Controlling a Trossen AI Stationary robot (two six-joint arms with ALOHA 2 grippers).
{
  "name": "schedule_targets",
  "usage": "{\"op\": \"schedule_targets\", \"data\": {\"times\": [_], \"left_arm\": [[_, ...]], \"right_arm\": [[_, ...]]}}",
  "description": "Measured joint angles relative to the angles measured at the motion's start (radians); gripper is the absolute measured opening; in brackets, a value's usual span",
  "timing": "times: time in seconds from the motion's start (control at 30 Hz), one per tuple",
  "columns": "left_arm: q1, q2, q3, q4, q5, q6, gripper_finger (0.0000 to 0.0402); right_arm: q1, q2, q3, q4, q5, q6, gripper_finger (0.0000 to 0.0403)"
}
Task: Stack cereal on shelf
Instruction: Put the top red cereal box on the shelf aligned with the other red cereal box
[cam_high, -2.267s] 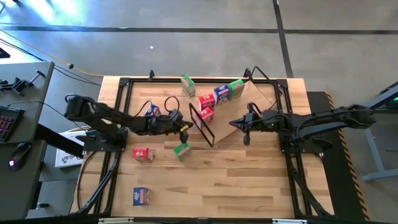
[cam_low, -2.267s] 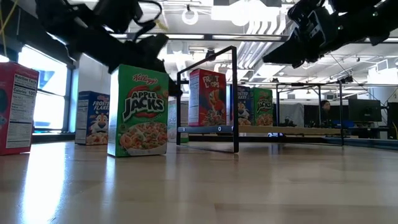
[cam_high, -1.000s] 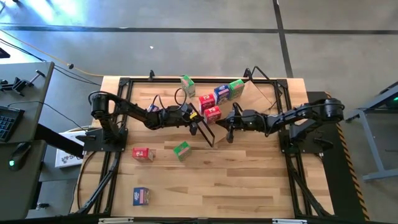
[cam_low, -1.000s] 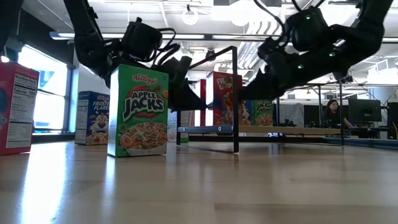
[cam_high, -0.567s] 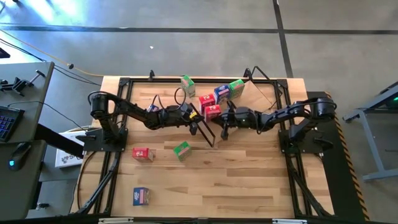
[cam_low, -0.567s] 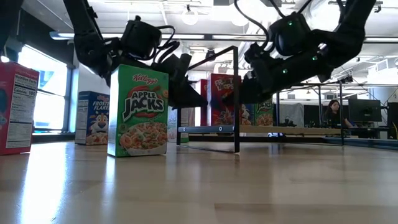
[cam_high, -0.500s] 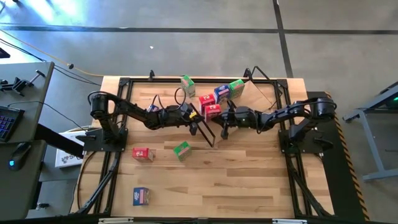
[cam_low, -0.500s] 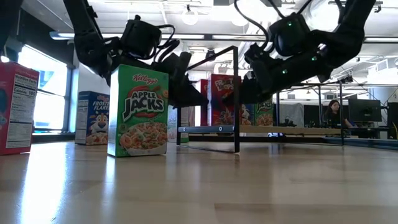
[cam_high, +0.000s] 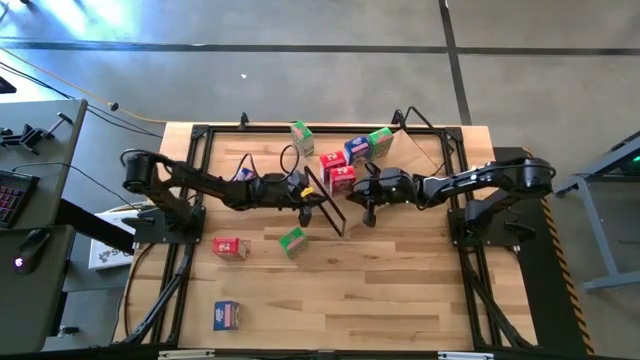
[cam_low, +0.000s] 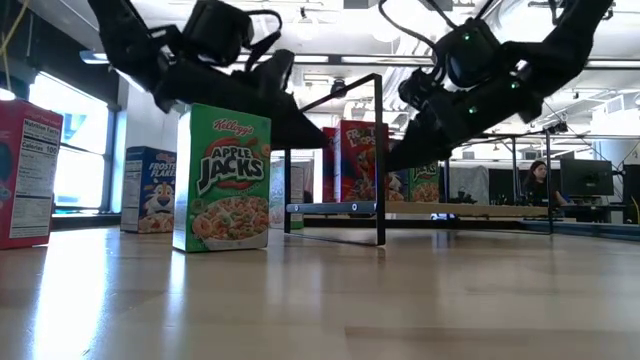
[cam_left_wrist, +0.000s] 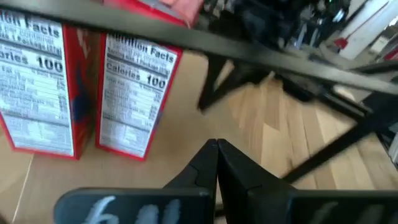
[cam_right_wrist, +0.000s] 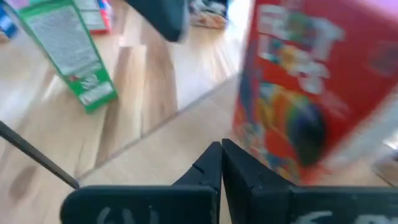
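The shelf (cam_high: 412, 158) is a slanted plywood board with a black wire frame (cam_high: 326, 202) at its lower edge. Two red cereal boxes (cam_high: 342, 178) (cam_high: 332, 160), a blue one (cam_high: 356, 150) and a green one (cam_high: 379, 140) stand on it. My left gripper (cam_high: 306, 197) is shut, just left of the wire frame, facing the red boxes' narrow sides. My right gripper (cam_high: 366, 203) is shut, over the board just right of the nearest red box (cam_right_wrist: 305, 93). Neither touches a box.
Loose boxes stand on the table: green (cam_high: 302, 135) at the far side, green (cam_high: 292, 240) and red (cam_high: 229, 246) nearer, blue (cam_high: 228, 315) near the front left, blue (cam_high: 243, 177) beside my left arm. A person sits in the room behind (cam_low: 528, 180).
My right gripper has gone toward the table's left, up to the nearest red box on the shelf, then drawn back a little to the right. My left gripper has risen slightly beside the wire frame. Both have stayed shut.
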Motion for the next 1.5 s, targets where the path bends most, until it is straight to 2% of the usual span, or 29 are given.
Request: {"op": "schedule_targets", "data": {"times": [0.13, 0.43, 0.8, 1.5], "left_arm": [[-0.012, -0.059, -0.003, -0.095, -0.009, 0.010, 0.0000], [-0.020, -0.093, -0.035, -0.150, -0.070, 0.026, 0.0000], [-0.020, -0.092, -0.037, -0.143, -0.072, 0.034, 0.0000], [-0.020, -0.092, -0.037, -0.144, -0.089, 0.046, 0.0000]], "right_arm": [[-0.007, -0.049, 0.000, -0.092, 0.096, -0.023, 0.0000], [-0.057, -0.020, 0.000, -0.053, 0.091, -0.027, 0.0000], [-0.072, -0.013, 0.000, 0.005, 0.058, -0.026, 0.0000], [-0.077, -0.013, 0.000, 0.074, 0.065, -0.007, 0.0000]]}}
